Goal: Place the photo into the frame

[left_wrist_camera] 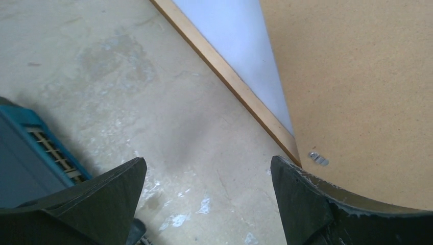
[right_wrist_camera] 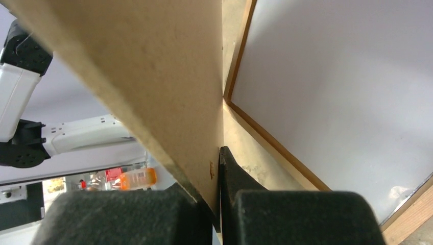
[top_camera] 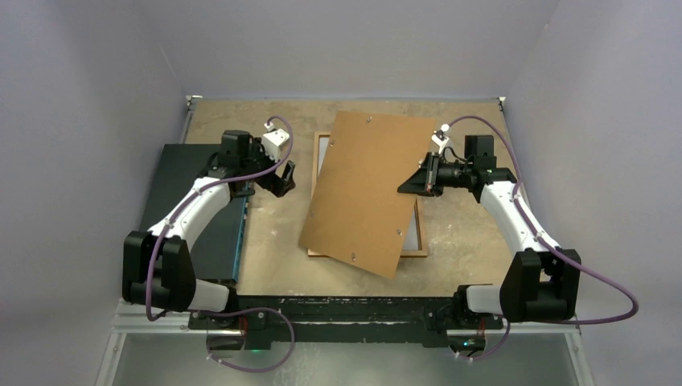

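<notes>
Covering the frame (top_camera: 414,232), the backing board (top_camera: 362,189) sits pinched in right jaws; left jaws spread nearby.

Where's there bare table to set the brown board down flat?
Widest bare patch: the tabletop right of the thin orange-brown wooden frame. A narrower strip runs between the frame and the dark flat box, under the open left gripper. The centre is crowded: the brown backing board tilts over the frame.

A plain brown backing board (top_camera: 366,193) was skewed over the desk's (top_camera: 273,241) centre; a dark flat box (top_camera: 181,173) sat at nine o'clock.
</notes>
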Controlling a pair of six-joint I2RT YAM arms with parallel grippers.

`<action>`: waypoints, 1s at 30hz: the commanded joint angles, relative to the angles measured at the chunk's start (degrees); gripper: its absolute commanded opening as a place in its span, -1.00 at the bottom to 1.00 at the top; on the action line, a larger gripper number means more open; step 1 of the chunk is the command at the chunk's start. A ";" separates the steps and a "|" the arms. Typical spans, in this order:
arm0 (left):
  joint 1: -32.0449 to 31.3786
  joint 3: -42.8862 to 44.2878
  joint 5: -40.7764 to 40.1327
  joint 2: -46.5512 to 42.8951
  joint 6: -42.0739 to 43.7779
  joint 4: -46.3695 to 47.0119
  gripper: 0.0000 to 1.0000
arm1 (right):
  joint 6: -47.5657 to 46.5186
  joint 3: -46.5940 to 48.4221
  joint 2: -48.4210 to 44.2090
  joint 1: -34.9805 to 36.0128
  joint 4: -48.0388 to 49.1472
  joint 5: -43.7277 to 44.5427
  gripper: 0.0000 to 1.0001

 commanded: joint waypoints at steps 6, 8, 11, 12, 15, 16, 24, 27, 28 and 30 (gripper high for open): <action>-5.45 -5.44 2.04 4.00 1.04 8.56 0.68 | 5.72 -9.22 0.40 -0.23 12.56 -3.07 -0.91; -5.61 -6.46 1.09 5.58 0.94 9.59 0.61 | 6.14 -10.36 0.95 -0.22 14.11 -3.44 -0.84; -5.66 -6.90 -0.91 8.94 0.23 10.55 0.38 | 6.22 -11.51 1.62 -0.26 15.31 -3.23 -0.70; -5.66 -6.90 -1.90 9.81 -0.31 11.03 0.33 | 6.26 -11.91 1.91 -0.23 16.04 -3.23 -0.63; -5.71 -6.69 -4.46 12.18 -1.05 11.72 0.22 | 7.50 -13.02 3.40 -0.23 18.54 -3.24 -0.49; -5.78 -6.75 -4.87 12.63 -1.01 11.85 0.20 | 7.53 -13.21 4.07 -0.24 19.11 -3.26 -0.43; -7.19 -10.09 -5.52 12.82 0.00 11.98 0.08 | 14.79 -17.70 6.50 -0.30 29.63 -2.92 -0.28; -7.16 -11.32 -5.14 12.55 -0.08 11.92 0.03 | 16.42 -18.61 6.59 -0.27 31.52 -1.42 -0.37; -7.23 -11.58 -4.98 12.37 -0.07 11.82 0.01 | 16.72 -18.62 6.26 -0.27 31.76 -0.43 -0.45; -7.32 -12.12 -4.61 12.09 0.15 11.91 -0.03 | 17.64 -18.65 5.05 -0.23 32.76 1.75 -0.62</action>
